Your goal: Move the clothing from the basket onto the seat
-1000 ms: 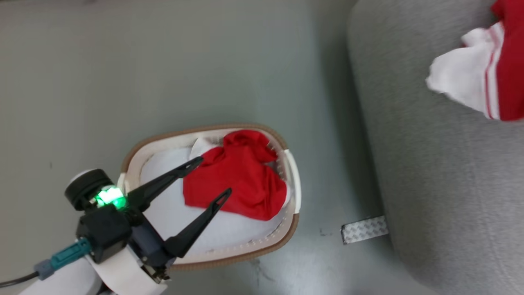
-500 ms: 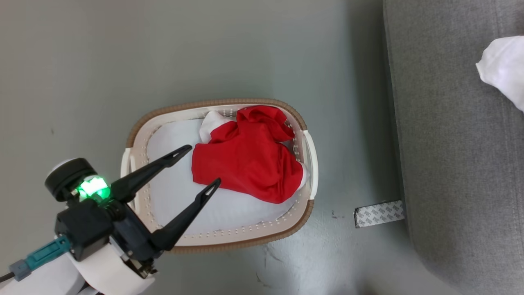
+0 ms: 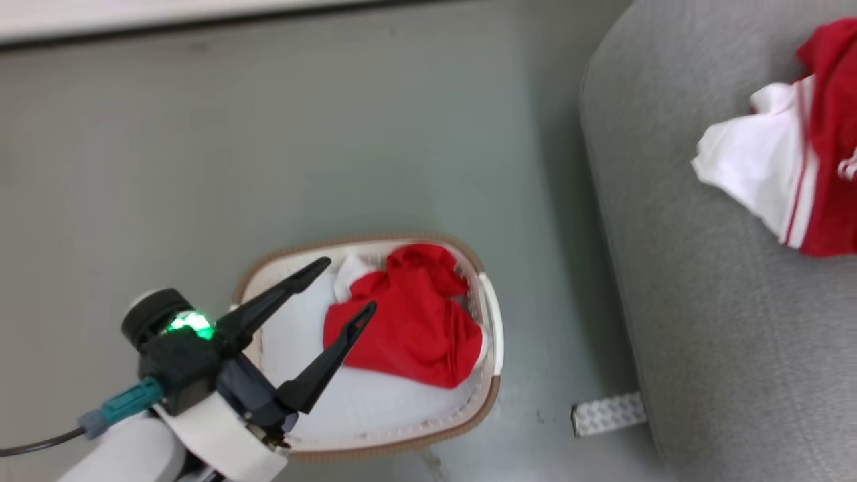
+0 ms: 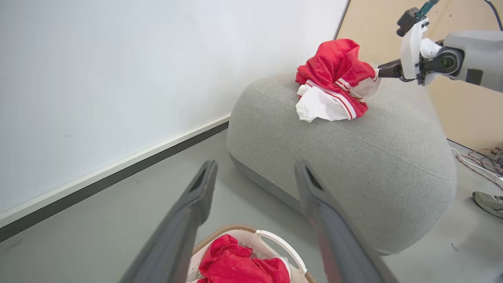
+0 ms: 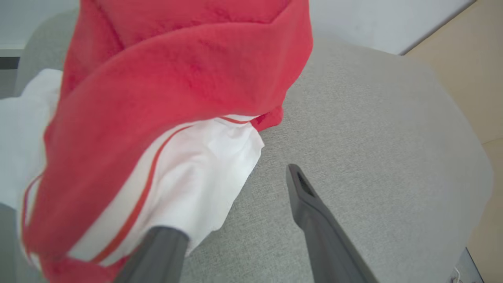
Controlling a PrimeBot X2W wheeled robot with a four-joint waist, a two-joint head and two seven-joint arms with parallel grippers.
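The left gripper [image 3: 348,286] has its two dark fingers spread wide with nothing between them. In the head view it hangs over the basket [image 3: 492,314], one tip above the near end and the other over the edge of the red garment [image 3: 408,328]. I cannot tell from there whether it touches the cloth. The left wrist view looks along the same fingers and shows the basket low between them, with the tips pointing past it toward the sofa [image 4: 353,157].

The right gripper [image 5: 235,204] is open too. In its own wrist view one finger is bare over the grey cushion, while the other finger's tip is hidden under the white hem of the red-and-white garment [image 5: 169,118]. That garment drapes over the finger rather than being pinched. The left wrist view gives the far look: the heap sits on top of the sofa's rounded end, with the right gripper against its right edge.

The red garment lies bunched toward the far end of the basket on a white pad [image 3: 375,408]. The basket stands on the grey floor [image 3: 268,167] near the sofa, with a silvery strip [image 3: 608,414] between them. The left wrist view adds a white wall [image 4: 118,70], cables [image 4: 475,161] and a shoe [image 4: 489,202].
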